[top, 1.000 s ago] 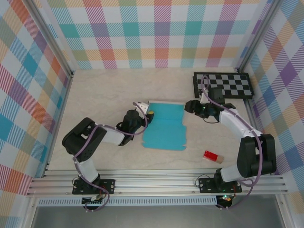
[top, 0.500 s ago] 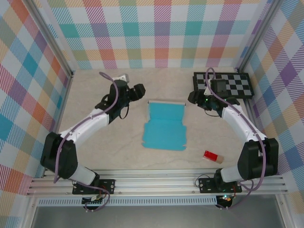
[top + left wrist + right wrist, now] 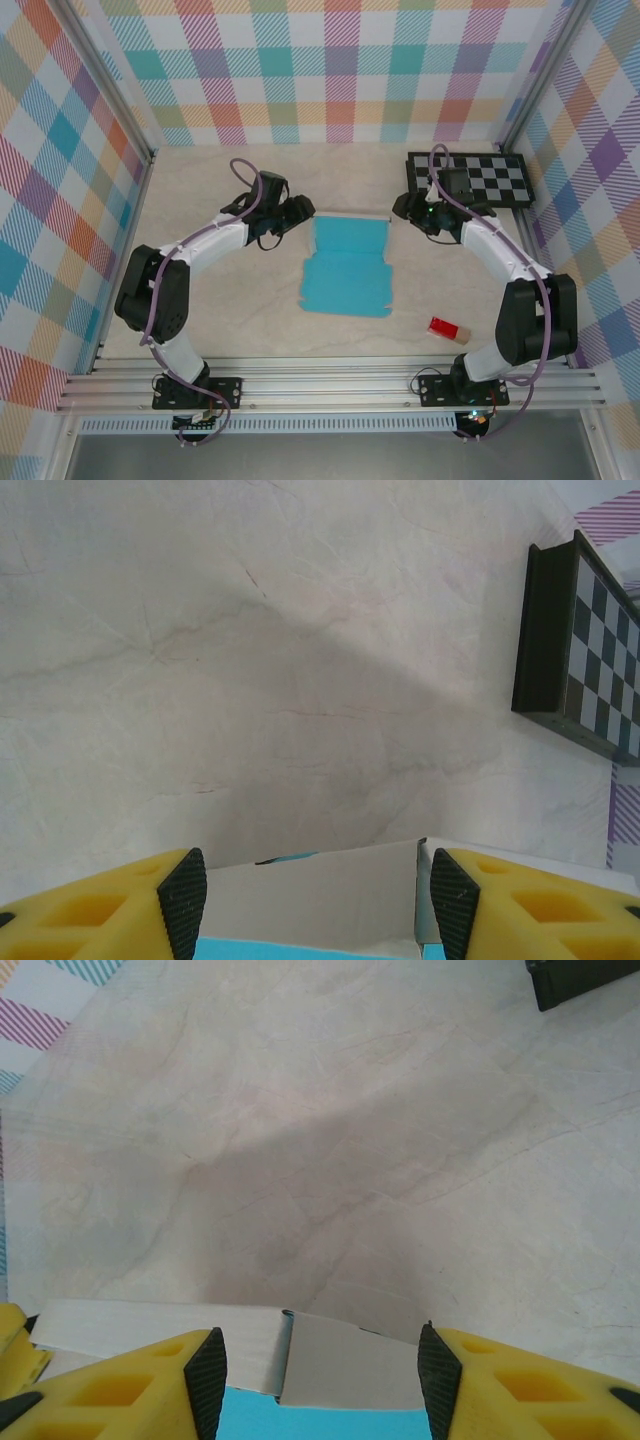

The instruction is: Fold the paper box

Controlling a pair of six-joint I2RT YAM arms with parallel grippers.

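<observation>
Paper box (image 3: pixel 347 265) teal-up on tabletop (image 3: pixel 220 300), far flap raised. Left pincer (image 3: pixel 310 892) and right pincer (image 3: pixel 318 1378) at far corners, both part-open, gripping nothing.

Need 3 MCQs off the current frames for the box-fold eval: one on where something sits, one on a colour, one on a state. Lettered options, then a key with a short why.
1. Where does the red block lie relative to the paper box?
A) on top of it
B) near-right of it, apart
C) far-left of it

2. What colour is the box's flat upward face?
A) teal
B) red
C) black

3. How does the box's far flap stand?
A) lying flat
B) raised, white face showing
C) torn off

Key:
1 B, the top view shows it clear of the sheet, toward the right arm's base.
2 A, it is teal from above.
3 B, both wrist views show it standing, white.
</observation>
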